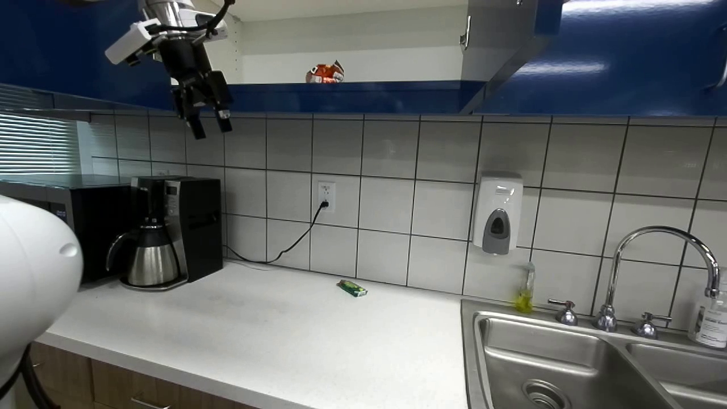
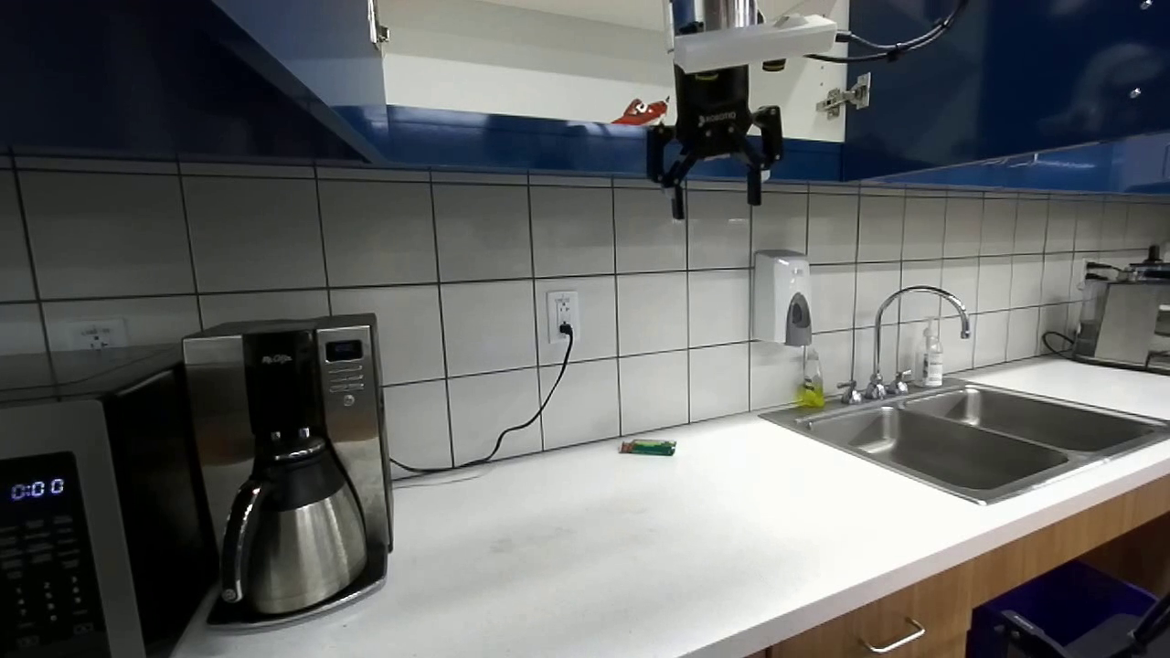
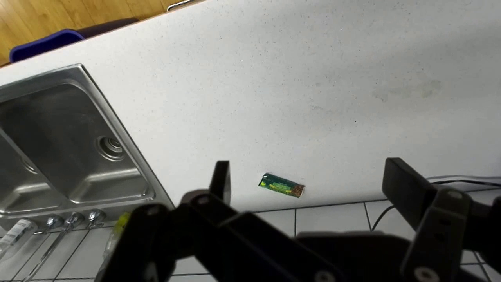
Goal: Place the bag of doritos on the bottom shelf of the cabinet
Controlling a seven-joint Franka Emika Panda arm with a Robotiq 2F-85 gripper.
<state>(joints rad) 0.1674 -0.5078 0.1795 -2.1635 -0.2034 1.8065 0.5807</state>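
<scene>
Doritos bag [image 2: 643, 114] sits low inside the open blue cabinet [image 2: 512, 139], its base hidden from me. From the left, in an exterior view, I can read "0:00" on the microwave [image 2: 101, 512], "Mr. Coffee" on the coffee maker [image 2: 274, 393], then "ROBOTIQ" on my tool [image 2: 716, 201], jaws wide apart with only air between them.
</scene>
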